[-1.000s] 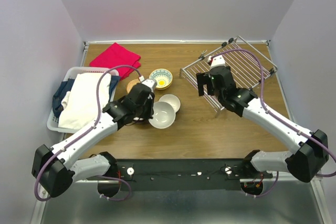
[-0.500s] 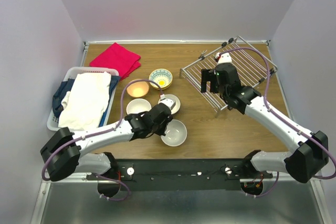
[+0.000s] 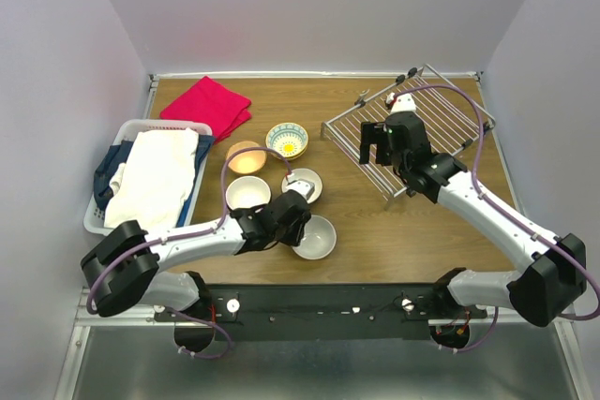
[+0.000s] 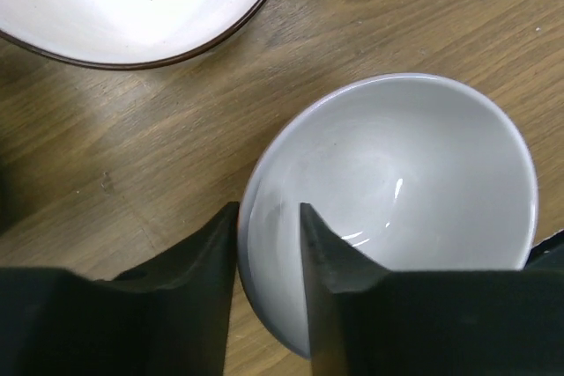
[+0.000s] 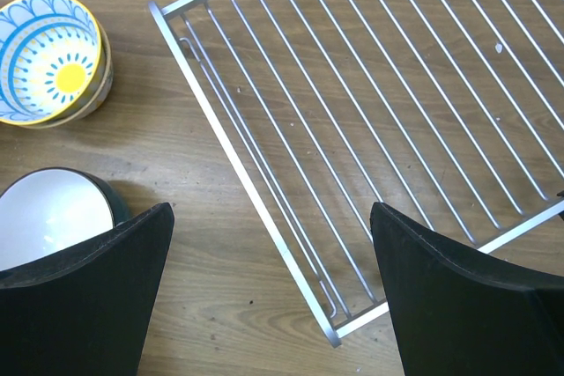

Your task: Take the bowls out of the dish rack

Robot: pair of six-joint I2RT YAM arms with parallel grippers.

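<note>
- The left end effector (image 4: pixel 267 217) is opening around the rim of a plain white round ceramic bowl (image 4: pixel 405 191). One finger (image 4: pixel 203 279) is outside the wall and the other is inside.
- This bowl looks to be resting on the brown wooden tabletop (image 4: pixel 123 147), at 6 o'clock of the group of unloaded bowls.
- That group lies at 9 o'clock of the flat silver wire dish rack (image 3: pixel 441 119), well apart from it.
  - It includes a blue-and-yellow floral-patterned bowl (image 3: pixel 287 140), which seems nested in a tan one, and a tan-glowing round bowl (image 3: pixel 246 158).
  - It also includes a white-lined round bowl (image 3: pixel 247 192) and a small white bowl with a dark teal outside (image 3: pixel 303 183).
- The right end effector (image 3: pixel 378 145) hangs over the 9 o'clock end of the rack. Its fingers are spread wide and hold nothing.
- In the right wrist view the bars beneath it are bare. From above, the arm hides part of the rack, so I cannot tell whether anything lies under it.
- Step in hand, as I judge it: setting down the white bowl. With no bowl visible on the rack, the unloading looks at or near its end.
- The next move calls for the left fingers to finish parting and rise straight up. That lets the inner finger clear the rim without tipping the bowl or nudging the bowl near it at 12 o'clock.
</note>
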